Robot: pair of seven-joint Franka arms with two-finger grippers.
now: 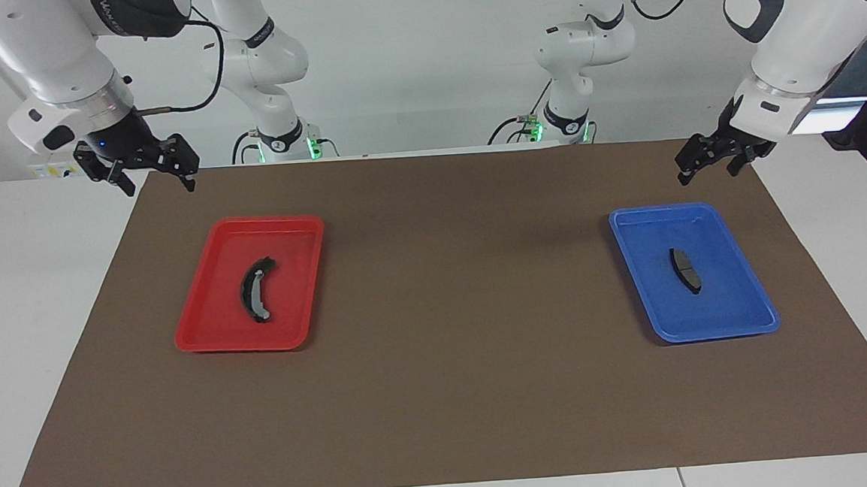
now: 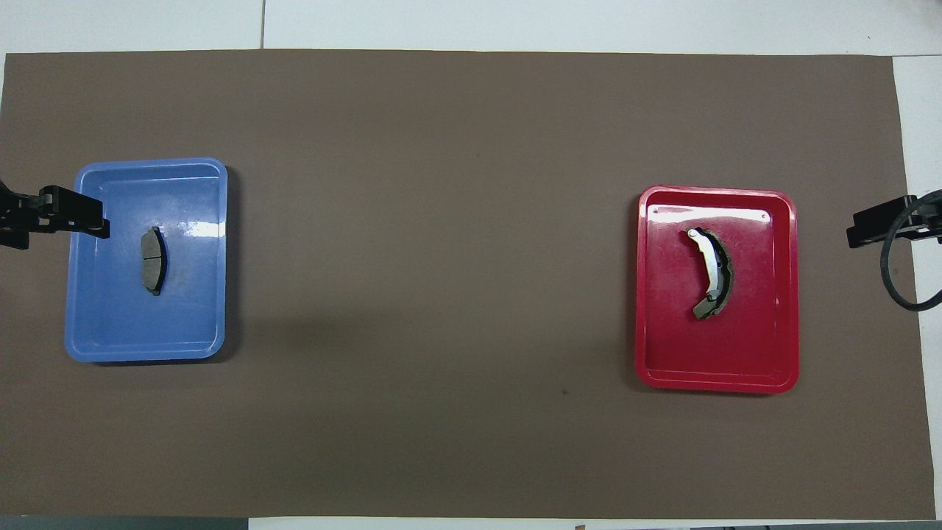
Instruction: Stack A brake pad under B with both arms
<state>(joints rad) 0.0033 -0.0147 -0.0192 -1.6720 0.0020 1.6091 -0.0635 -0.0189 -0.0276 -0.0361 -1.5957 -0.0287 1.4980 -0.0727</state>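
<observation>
Two pads in separate trays, both hands open and empty.
Short dark grooved pad (image 1: 685,270) lies in the blue plastic tray (image 1: 739,323); long curved grey-striped pad (image 1: 256,290) in the red plastic tray (image 1: 206,340); bare brown surface (image 1: 468,309) between; left hand (image 1: 708,163) and right hand (image 1: 157,177) hover over its edges.

left pincer (image 2: 73,217) and right pincer (image 2: 872,228) cut off by overhead edges

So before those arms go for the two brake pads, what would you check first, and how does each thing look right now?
1. Short pad lies free in the blue tray: ok.
2. Long pad lies free in the red tray: ok.
3. Left claw open, empty, up over the mat's edge by the blue tray: ok.
4. Right claw open, empty, up over the mat's edge by the red tray: ok.
5. Pads stacked: not ok, they lie at the table's two ends.
6. Mat between the trays bare for stacking: ok.
</observation>
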